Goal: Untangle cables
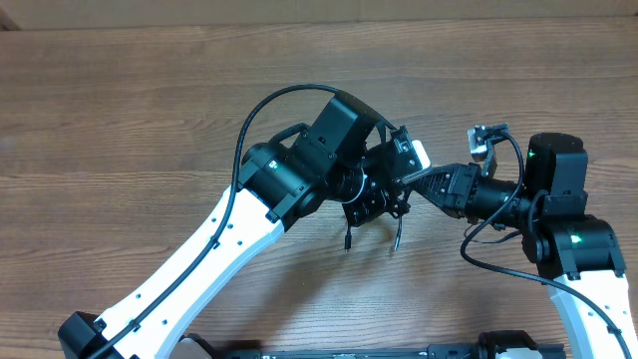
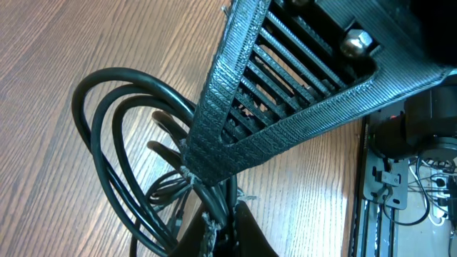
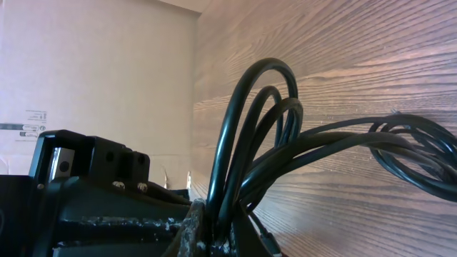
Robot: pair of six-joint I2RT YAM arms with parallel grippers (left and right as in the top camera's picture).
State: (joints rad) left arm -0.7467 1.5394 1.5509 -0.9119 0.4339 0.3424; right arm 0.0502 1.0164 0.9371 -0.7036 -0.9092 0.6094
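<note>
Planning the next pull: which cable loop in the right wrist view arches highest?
The outermost loop, arching over the two smaller loops nested inside it.

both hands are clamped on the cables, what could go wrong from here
1. The left hand and right hand each pinch several strands of the cables at once, so pulling apart may tighten the tangle instead of freeing it.
2. The hands sit very close together, so they could bump.
3. The dangling plug ends might snag in a loop.
</note>
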